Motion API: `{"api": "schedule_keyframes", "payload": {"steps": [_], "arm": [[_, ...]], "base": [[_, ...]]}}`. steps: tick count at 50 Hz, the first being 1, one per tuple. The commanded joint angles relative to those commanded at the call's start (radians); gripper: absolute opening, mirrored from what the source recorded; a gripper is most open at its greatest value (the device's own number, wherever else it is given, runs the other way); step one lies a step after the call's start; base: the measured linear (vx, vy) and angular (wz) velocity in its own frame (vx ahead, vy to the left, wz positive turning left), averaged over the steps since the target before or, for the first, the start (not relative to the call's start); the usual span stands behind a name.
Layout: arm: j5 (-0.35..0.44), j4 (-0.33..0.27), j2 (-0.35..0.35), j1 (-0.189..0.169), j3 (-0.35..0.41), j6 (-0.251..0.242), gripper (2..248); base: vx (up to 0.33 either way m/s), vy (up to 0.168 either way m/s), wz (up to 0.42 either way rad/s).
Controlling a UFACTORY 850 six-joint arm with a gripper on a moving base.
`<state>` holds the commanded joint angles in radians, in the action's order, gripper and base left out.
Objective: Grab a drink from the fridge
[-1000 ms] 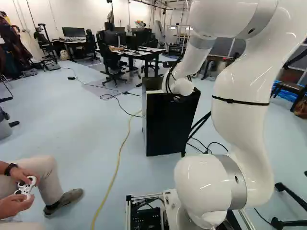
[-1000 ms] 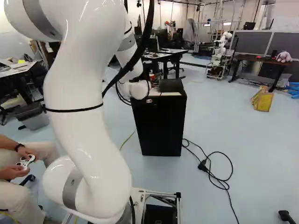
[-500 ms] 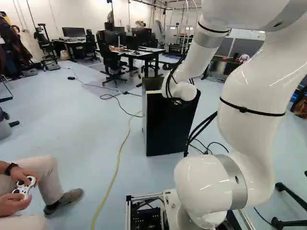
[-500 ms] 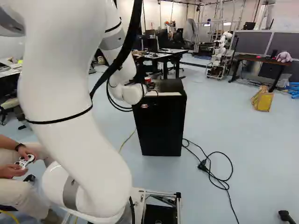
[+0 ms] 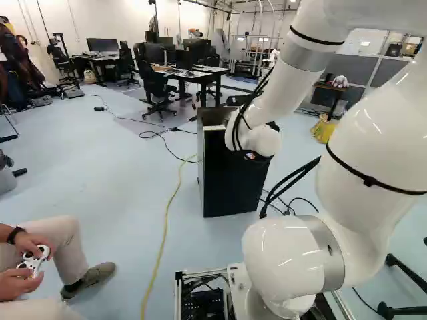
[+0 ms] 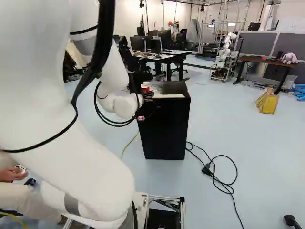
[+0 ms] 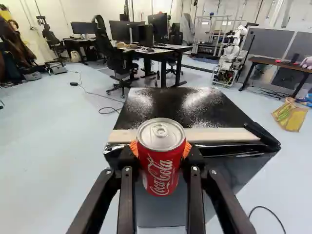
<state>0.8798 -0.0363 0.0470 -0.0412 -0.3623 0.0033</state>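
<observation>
Our arm (image 6: pixel 86 162) has drawn back from the fridge (image 7: pixel 175 107), bringing the red can (image 7: pixel 162 170); our gripper (image 6: pixel 146 94) pinches it between 2 orange pads (image 7: pixel 187 149), the fridge ahead of and below them.

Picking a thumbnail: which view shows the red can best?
The wrist view: the red can stands between the gripper's orange pads, its silver top and printed front in plain sight. The right base view shows just a red patch beside the arm, probably the can; in the left base view I cannot make it out.
</observation>
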Motion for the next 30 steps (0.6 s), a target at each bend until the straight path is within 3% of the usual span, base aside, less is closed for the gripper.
{"api": "schedule_keyframes", "payload": {"steps": [30], "arm": [[-0.005, 0.025, 0.157, 0.028, 0.186, -0.002, 98]], "base": [[0.000, 0.000, 0.000]]}}
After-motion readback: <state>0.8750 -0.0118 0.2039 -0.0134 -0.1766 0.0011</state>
